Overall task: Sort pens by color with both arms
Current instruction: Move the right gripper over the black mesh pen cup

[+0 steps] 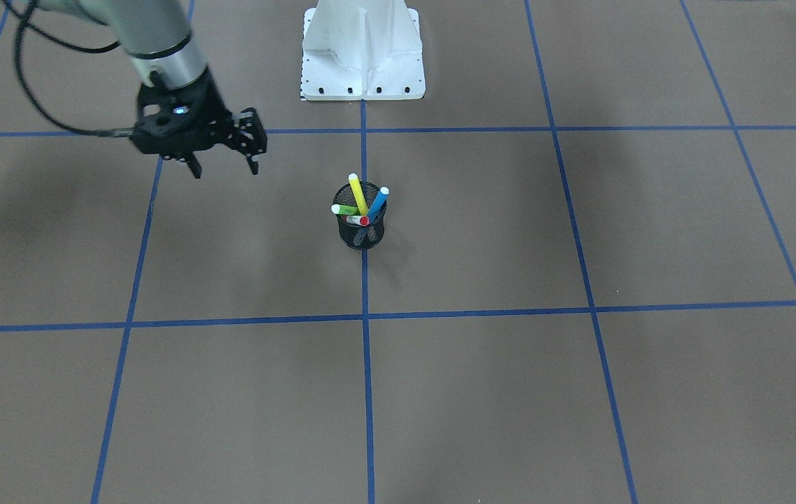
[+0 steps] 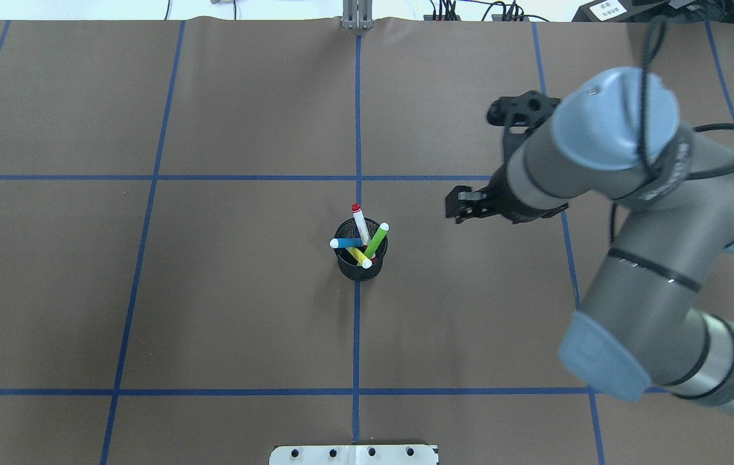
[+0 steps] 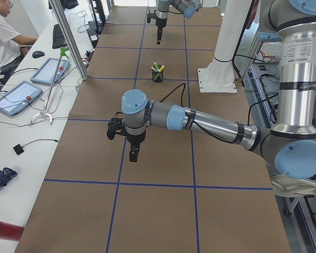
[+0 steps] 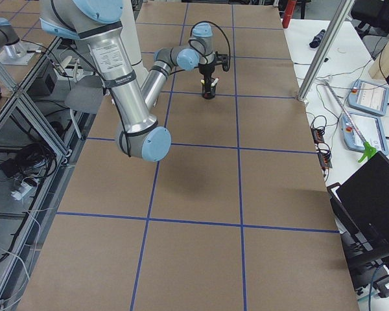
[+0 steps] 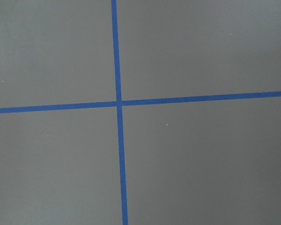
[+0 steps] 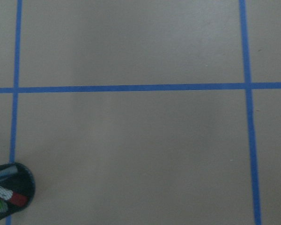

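Observation:
A black mesh cup (image 1: 361,236) stands at the table's middle on a blue tape line. It holds four pens: yellow (image 1: 356,192), blue (image 1: 379,201), light green (image 1: 346,209), and white with a red cap (image 1: 359,220). The overhead view shows the cup (image 2: 360,270) with the red-capped pen (image 2: 360,225) leaning away. My right gripper (image 1: 225,168) is open and empty. It hovers above the table beside the cup, well apart, and also shows overhead (image 2: 460,208). My left gripper (image 3: 132,153) shows only in the exterior left view, far from the cup. I cannot tell whether it is open or shut.
The white pedestal base (image 1: 362,56) stands at the robot's side of the table. Blue tape lines (image 5: 117,103) divide the brown surface into squares. An operator (image 3: 2,37) sits at a side desk with tablets (image 3: 18,95). The right wrist view catches the cup (image 6: 23,185) at lower left.

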`<act>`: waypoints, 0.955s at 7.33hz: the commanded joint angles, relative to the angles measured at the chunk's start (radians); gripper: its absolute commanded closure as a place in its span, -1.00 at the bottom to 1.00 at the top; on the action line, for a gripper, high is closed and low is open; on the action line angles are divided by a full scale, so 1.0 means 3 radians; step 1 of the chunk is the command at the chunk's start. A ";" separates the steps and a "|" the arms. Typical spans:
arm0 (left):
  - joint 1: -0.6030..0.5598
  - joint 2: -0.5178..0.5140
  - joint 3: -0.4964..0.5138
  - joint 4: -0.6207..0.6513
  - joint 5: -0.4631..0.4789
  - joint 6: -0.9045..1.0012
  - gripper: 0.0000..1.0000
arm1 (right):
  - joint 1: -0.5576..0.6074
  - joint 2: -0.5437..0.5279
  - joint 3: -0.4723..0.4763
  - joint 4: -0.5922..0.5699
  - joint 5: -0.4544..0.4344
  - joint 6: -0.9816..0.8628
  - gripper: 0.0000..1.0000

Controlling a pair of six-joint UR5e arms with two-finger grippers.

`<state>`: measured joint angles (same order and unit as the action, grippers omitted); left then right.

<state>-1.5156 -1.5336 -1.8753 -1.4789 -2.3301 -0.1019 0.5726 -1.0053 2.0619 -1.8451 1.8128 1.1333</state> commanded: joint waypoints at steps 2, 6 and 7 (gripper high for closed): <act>0.0000 -0.0001 0.0008 -0.0010 -0.0010 -0.0176 -1.00 | -0.0650 0.1153 -0.0915 -0.0441 -0.0862 -0.0014 -0.48; 0.0005 -0.0001 -0.0003 -0.0010 -0.0015 -0.0187 -1.00 | -0.0646 0.1770 -0.1784 -0.0441 -0.0878 -0.0764 -0.34; 0.0000 -0.0001 -0.0003 -0.0010 -0.0015 -0.0187 -1.00 | -0.0646 0.1736 -0.1841 -0.0435 -0.0888 -0.0862 -0.34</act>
<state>-1.5150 -1.5340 -1.8756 -1.4818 -2.3339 -0.1576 0.3784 -0.4963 1.5486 -1.9770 1.5500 0.9278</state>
